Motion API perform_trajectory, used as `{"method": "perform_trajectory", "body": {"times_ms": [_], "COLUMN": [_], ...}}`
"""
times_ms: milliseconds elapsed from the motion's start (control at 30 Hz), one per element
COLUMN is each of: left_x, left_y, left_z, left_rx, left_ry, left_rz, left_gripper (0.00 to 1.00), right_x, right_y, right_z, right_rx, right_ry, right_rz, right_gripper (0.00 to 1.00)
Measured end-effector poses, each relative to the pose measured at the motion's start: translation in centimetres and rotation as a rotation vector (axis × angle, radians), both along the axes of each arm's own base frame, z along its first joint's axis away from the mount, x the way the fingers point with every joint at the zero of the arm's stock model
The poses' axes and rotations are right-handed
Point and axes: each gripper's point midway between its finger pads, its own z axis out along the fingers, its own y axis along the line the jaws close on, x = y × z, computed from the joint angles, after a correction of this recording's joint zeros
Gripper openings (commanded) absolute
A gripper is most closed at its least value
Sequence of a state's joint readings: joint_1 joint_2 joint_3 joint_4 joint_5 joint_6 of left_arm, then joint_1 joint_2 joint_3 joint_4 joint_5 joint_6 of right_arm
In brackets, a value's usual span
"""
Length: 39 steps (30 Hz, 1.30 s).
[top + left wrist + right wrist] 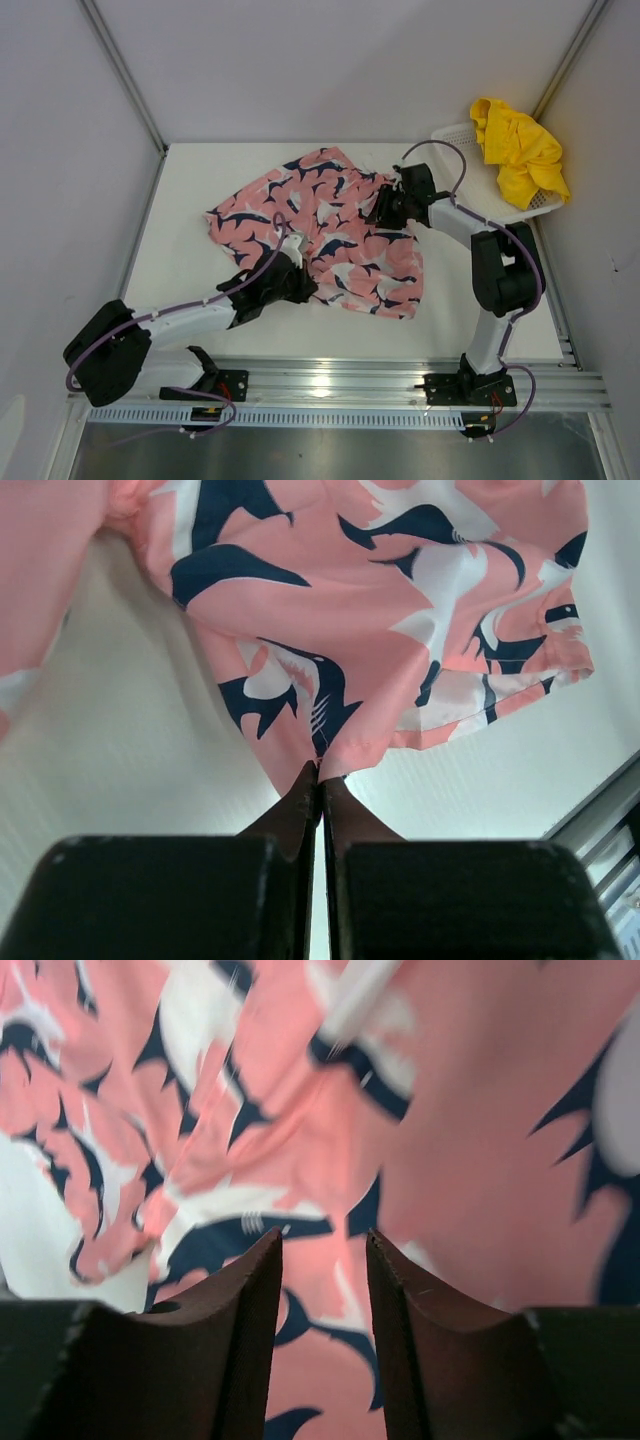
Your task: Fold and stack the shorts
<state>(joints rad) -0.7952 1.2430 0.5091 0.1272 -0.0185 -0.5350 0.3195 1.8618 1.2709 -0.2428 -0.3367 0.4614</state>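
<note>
Right now the pink shorts (345, 225) lie spread and somewhat rumpled across the middle of the white tabletop (200, 180), their navy-and-white print facing up. The left hand (321, 777) is clamped on them. Its wrist view shows the two fingers pressed together with a pinch of the hem caught at their tips, the cloth spreading away from them above the bare surface. From above, that hand sits at the near edge of the garment, toward its left side. The right hand (323, 1245) is at the far right edge of the same pair. Its fingers stand parted with a plain gap between them (printed cloth fills the view beyond, blurred in places), so it grips nothing. The yellow shorts (518, 148) are bunched in a heap on the white basket (450, 131) at the far right corner, well apart from both hands.
</note>
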Motion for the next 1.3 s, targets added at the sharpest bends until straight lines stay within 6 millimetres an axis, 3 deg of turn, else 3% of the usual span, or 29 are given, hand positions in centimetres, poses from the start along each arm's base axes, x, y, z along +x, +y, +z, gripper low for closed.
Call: {"method": "perform_trajectory", "body": {"times_ms": [133,300,467,567,767,867,900,1000,1033,1133,1300], "left_x": [-0.5,-0.7,-0.1,-0.4,-2.1,-3.0,-3.4,-4.4,-4.7,-5.3,-4.3], "left_y": [1.8,5.6,9.2,10.0,9.7,9.4,9.3,8.7,8.6,8.2,7.4], "left_z": [-0.5,-2.4,-3.5,-3.3,-2.7,-2.4,-2.3,-2.0,-2.0,-1.6,1.8], "left_rx": [-0.038,-0.049,-0.049,-0.062,-0.116,-0.125,-0.126,-0.122,-0.117,-0.095,-0.079], "left_ry": [0.041,0.097,0.132,0.125,0.114,0.121,0.12,0.121,0.124,0.119,0.043], "left_rz": [0.039,0.129,0.242,0.264,0.21,0.178,0.168,0.132,0.126,0.113,0.115], "left_gripper": [0.0,0.0,0.0,0.0,0.02,0.26,0.42,0.76,0.81,0.85,0.84], "right_x": [3.0,4.6,5.7,6.1,6.3,6.4,6.5,6.6,6.6,6.5,7.2], "right_y": [-2.0,-4.4,-5.2,-5.1,-5.1,-5.1,-5.1,-5.1,-5.1,-5.3,-6.2], "right_z": [-0.7,-3.7,-5.2,-4.8,-4.4,-4.2,-4.1,-4.0,-4.0,-4.2,-3.6], "right_rx": [-0.001,0.003,0.015,0.029,0.049,0.054,0.055,0.055,0.054,0.043,-0.011], "right_ry": [-0.004,0.06,0.099,0.095,0.095,0.094,0.092,0.088,0.089,0.096,0.087], "right_rz": [-0.078,-0.154,-0.192,-0.198,-0.194,-0.196,-0.195,-0.196,-0.197,-0.203,-0.236], "right_gripper": [0.39,0.37,0.37,0.37,0.38,0.4,0.41,0.44,0.45,0.47,0.47]}}
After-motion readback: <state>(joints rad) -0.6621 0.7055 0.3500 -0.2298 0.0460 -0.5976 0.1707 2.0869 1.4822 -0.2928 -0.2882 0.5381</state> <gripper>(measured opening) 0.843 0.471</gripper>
